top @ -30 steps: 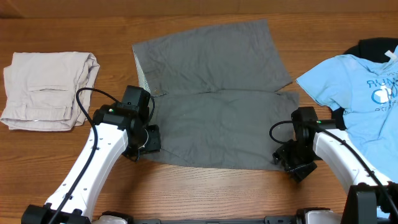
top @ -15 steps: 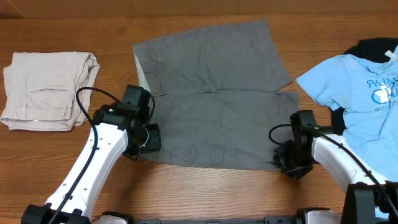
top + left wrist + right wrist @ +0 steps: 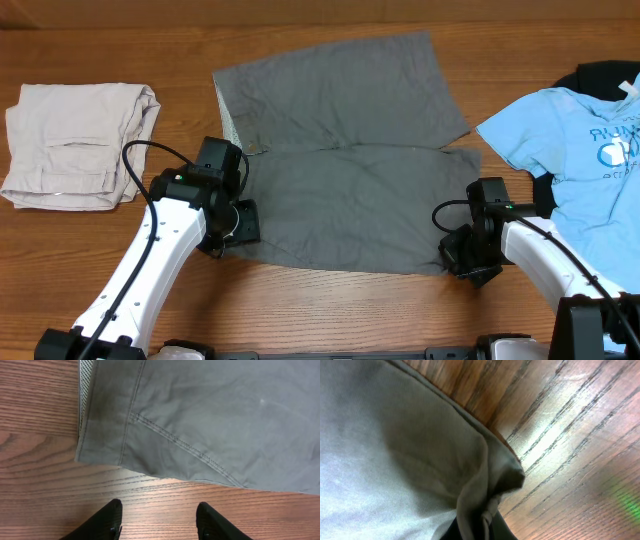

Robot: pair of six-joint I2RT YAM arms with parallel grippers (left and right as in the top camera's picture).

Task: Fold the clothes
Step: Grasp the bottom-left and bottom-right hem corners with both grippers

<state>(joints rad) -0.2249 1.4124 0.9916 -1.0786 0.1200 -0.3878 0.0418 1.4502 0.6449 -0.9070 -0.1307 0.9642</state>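
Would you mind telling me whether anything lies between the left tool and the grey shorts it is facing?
Nothing visible does. Only bare table lies between the open left tool and the grey shorts' near corner. The right tool is shut on the opposite near corner.

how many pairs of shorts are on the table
2: the plain grey woven shorts spread flat mid-table, and the folded beige fabric shorts at the far left. Another could hide under the light blue printed t-shirt at the right.
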